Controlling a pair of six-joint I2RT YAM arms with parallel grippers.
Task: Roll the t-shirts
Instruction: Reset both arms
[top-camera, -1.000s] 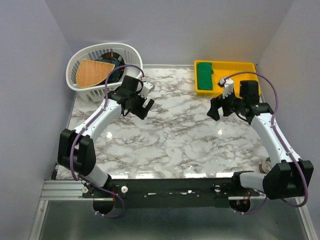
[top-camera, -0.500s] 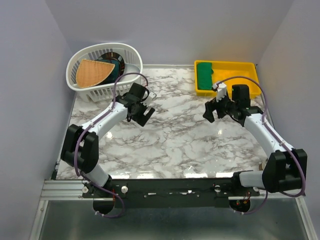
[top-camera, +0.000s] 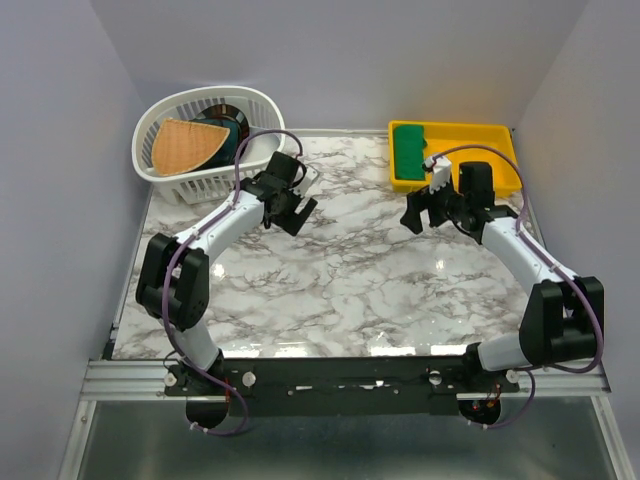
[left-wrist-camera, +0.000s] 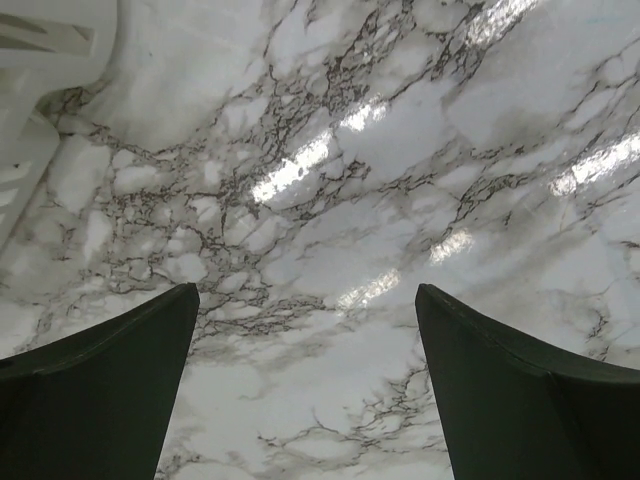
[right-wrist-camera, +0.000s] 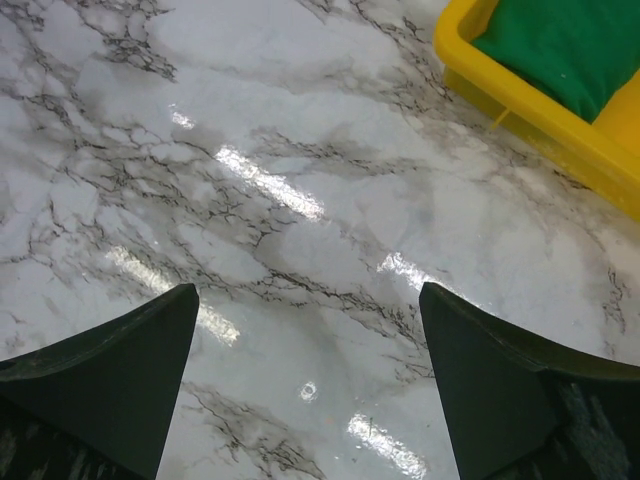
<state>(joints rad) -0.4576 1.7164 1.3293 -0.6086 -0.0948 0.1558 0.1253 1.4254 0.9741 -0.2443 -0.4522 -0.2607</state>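
Note:
The emerald-green t-shirt (top-camera: 408, 149) lies rolled up in the left end of the yellow bin (top-camera: 490, 136) at the back right; its corner shows in the right wrist view (right-wrist-camera: 565, 40). My right gripper (top-camera: 414, 213) is open and empty over the marble, just in front and left of the bin; in its wrist view (right-wrist-camera: 308, 300) only tabletop lies between the fingers. My left gripper (top-camera: 292, 212) is open and empty over the marble, just right of the white basket; its wrist view (left-wrist-camera: 306, 300) shows bare marble between the fingers.
A white laundry basket (top-camera: 172, 170) stands at the back left, holding a dark teal item (top-camera: 232, 128) with a tan wedge (top-camera: 180, 143); its rim shows in the left wrist view (left-wrist-camera: 40, 60). Grey walls close in the left, right and back sides.
The left gripper has hardly moved, the right gripper moved left and back near the bin. Both stayed open.

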